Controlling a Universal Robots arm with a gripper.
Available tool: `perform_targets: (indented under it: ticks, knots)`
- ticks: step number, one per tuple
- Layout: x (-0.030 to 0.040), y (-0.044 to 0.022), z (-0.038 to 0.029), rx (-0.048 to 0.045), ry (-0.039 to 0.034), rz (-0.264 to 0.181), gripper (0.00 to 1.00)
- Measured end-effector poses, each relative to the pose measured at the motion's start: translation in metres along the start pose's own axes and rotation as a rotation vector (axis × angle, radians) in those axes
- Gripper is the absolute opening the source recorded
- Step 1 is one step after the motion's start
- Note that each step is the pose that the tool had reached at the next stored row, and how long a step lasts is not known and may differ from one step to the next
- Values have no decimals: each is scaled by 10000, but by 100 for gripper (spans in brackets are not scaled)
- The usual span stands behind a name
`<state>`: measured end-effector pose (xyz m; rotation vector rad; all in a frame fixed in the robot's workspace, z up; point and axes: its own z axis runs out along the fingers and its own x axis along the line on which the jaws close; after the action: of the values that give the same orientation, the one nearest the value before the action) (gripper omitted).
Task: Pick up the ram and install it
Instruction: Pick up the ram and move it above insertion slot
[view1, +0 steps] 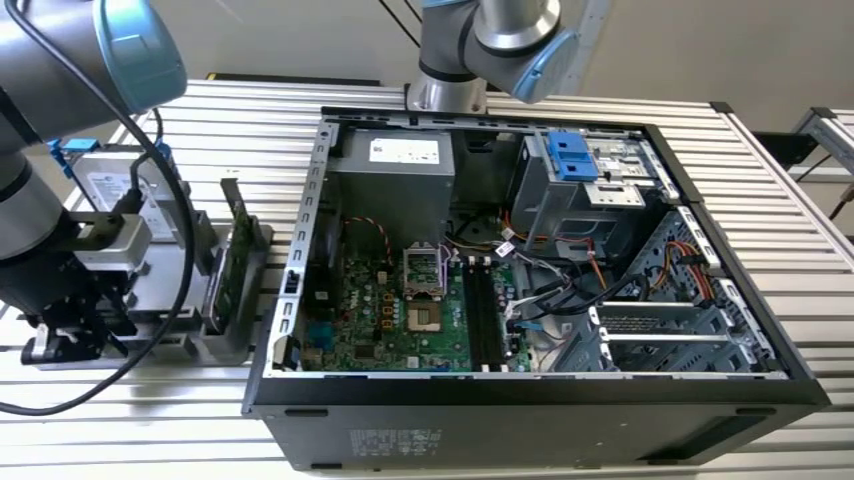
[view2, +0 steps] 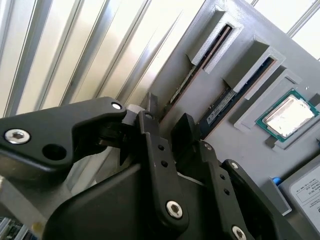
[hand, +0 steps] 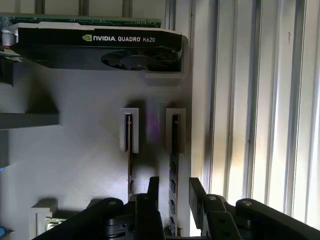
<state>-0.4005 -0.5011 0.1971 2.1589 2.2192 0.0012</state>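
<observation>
The grey, blue-capped robot arm (view1: 54, 50) bends down over the grey slotted holder (hand: 75, 160). Its black two-finger gripper (hand: 173, 189) hangs close over it, fingers (hand: 152, 192) parted.

Exterior view bright, even. First wrist view: slatted table (hand: 235, 125) glares white; gray holder (hand: 75, 165) dim, shadowed; fingers (hand: 153, 189) silhouetted dark.

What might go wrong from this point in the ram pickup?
The gripper has its jaws open astride the ram, seated in the grey holder. One jaw is close to the neighbouring stick and may knock it. A skewed lift might bind the ram in its slot.
</observation>
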Motion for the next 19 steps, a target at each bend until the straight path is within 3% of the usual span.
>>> perform_targets:
  ticks: [19]
  knots:
    - [0,0,6,0,0,0,0]
